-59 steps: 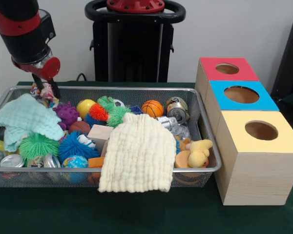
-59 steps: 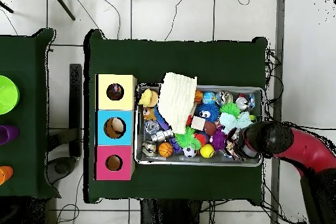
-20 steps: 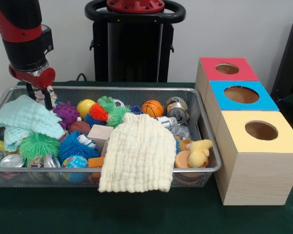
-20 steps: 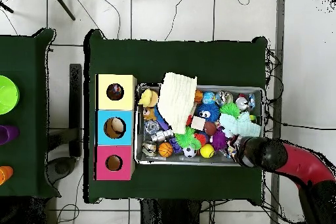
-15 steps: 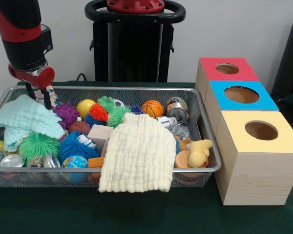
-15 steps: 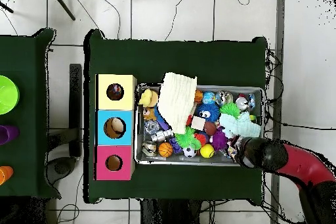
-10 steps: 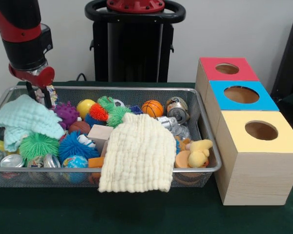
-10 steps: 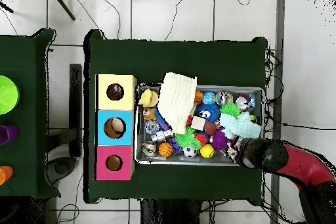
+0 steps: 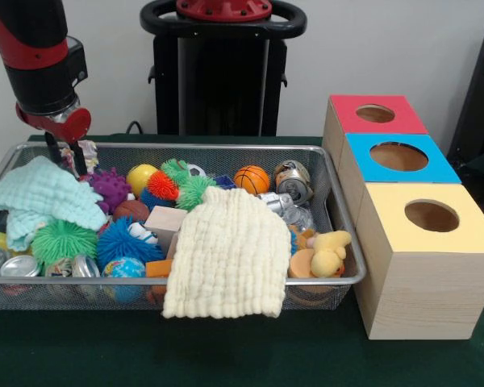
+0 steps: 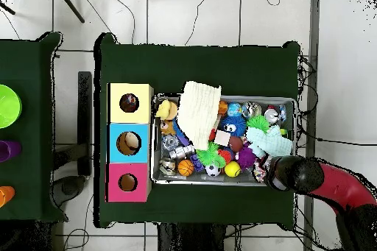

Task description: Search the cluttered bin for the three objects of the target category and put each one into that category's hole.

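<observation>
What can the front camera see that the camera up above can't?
Only the front view shows the light wooden sides of the yellow-topped box and the wire mesh wall of the metal basket. Only the overhead view shows the white tiled floor and a round green thing on another table. Both show the pale yellow knitted cloth hanging over the basket's rim.

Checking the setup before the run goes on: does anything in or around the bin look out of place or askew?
The cream cloth is not fully inside the wire bin: it drapes over the front rim and hangs down outside, covering toys beneath. A mint cloth lies bunched at the other end. Nothing looks spilled or damaged.
</observation>
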Motion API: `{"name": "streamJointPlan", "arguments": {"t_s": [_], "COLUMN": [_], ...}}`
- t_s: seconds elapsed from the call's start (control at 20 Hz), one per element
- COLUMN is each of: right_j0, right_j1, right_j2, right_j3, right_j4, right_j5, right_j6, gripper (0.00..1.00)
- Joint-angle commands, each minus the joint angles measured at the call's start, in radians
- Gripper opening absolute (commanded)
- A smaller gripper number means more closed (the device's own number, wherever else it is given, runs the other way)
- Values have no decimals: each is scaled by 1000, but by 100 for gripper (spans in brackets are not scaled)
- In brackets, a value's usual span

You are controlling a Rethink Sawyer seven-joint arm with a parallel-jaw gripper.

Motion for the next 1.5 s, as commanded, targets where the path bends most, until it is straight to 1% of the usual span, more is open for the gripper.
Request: {"name": "streamJointPlan", "arguments": {"t_s": [0.05, 0.4, 0.8, 1.5], "right_j0": [11, 13, 4, 11], "right_j1": [17, 16, 23, 24], "right_j2": [9, 4, 10, 9], "right_j3": [78, 90, 99, 120], "right_j4": [33, 38, 44, 53], "right_j5": [76, 74, 49, 28], "right_j6": [-19, -19, -22, -4], "gripper": [100, 100, 100, 100]}}
